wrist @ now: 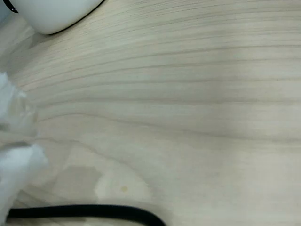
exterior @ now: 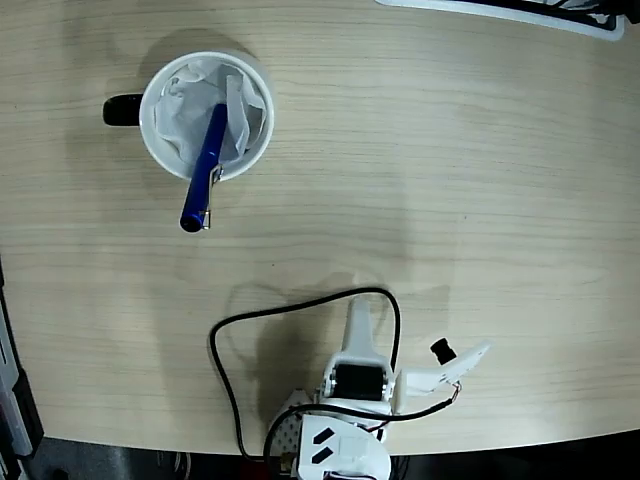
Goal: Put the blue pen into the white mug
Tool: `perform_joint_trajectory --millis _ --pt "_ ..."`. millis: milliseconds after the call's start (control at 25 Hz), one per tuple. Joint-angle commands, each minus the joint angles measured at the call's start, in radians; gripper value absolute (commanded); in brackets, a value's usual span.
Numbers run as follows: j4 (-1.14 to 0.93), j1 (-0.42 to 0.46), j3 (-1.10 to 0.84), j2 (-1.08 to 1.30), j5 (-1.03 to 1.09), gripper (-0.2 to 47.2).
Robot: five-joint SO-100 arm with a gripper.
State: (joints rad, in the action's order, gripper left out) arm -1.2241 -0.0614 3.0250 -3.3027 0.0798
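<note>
With the blue pen point(exterior: 204, 166) already leaning inside the white mug point(exterior: 152, 135), its clip end jutting over the rim, your gripper point(exterior: 420, 365) sits released and empty near the table's edge, so park it without swinging.

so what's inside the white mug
In the fixed view, the white mug holds crumpled white paper and the blue pen, which leans over the rim with its clip end sticking out. The mug's bottom and the pen's lower tip are hidden by the paper.
</note>
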Motion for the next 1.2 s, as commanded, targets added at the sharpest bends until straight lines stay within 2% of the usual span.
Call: perform_joint_trajectory --millis 0,1160 --pt "-0.021 0.003 -0.044 -0.066 -0.008 0.0" --pt "-0.021 0.003 -0.044 -0.066 -0.008 0.0"
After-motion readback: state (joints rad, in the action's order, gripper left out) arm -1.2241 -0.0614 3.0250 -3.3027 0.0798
